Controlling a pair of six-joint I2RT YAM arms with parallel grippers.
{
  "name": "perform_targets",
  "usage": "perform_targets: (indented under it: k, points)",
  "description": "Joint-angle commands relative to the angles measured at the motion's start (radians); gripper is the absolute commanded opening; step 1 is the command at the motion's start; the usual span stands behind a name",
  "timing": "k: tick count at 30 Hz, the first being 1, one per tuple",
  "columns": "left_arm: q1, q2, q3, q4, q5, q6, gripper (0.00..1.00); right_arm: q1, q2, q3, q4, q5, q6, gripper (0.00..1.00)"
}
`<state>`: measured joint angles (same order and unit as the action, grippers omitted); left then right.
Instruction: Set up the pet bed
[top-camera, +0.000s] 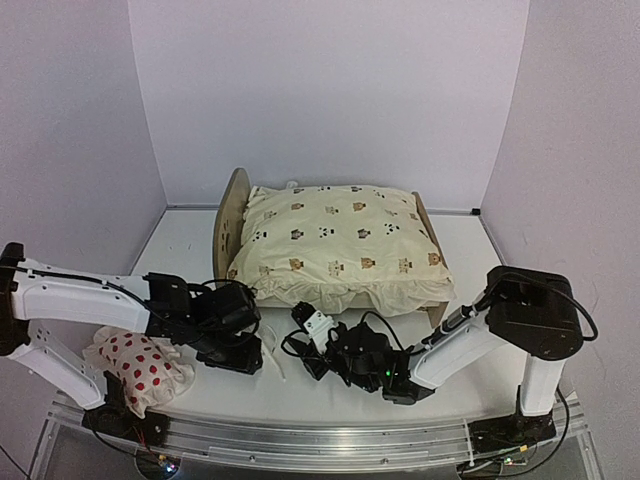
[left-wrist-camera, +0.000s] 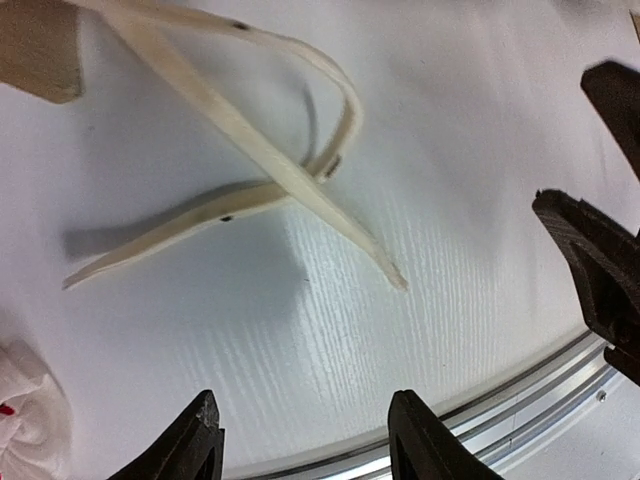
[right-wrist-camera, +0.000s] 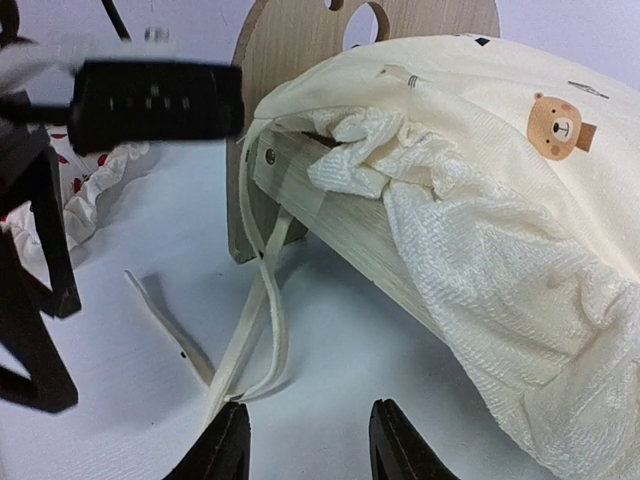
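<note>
The pet bed (top-camera: 232, 215) stands mid-table, its rounded headboard to the left, and the cream animal-print cushion (top-camera: 340, 245) lies on top and hangs over its sides. The right wrist view shows the bed's wooden side rail (right-wrist-camera: 340, 215) under the cushion (right-wrist-camera: 480, 150). The cushion's ties (left-wrist-camera: 300, 180) lie loose on the table in front of the headboard corner. My left gripper (left-wrist-camera: 310, 440) is open over bare table just short of them, holding nothing. My right gripper (right-wrist-camera: 310, 445) is open too, with the ties (right-wrist-camera: 255, 330) lying on the table beyond its left fingertip.
A small white pillow with red spots (top-camera: 140, 370) lies at the near left under the left arm. Both grippers (top-camera: 250, 350) (top-camera: 305, 350) are close together near the front metal rail (top-camera: 330, 440). White walls enclose the table on three sides.
</note>
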<state>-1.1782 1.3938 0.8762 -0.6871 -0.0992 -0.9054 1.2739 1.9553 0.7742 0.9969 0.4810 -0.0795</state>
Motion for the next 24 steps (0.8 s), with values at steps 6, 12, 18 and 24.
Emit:
perform_targets:
  k: [6,12,18,24]
  points:
    - [0.185,-0.190,-0.137,-0.054,-0.077,-0.050,0.53,-0.002,-0.021,0.030,0.006,-0.026,0.018,0.43]
    - [0.245,-0.158,-0.177,0.011,-0.066,-0.009,0.45,-0.002,-0.016,0.025,0.006,-0.024,0.015,0.43]
    - [0.301,-0.111,-0.219,0.129,-0.029,0.035,0.40,-0.002,-0.008,0.032,0.006,-0.033,0.015,0.44]
    - [0.314,-0.077,-0.220,0.174,-0.025,0.065,0.38,-0.002,-0.006,0.030,0.006,-0.036,0.023,0.44]
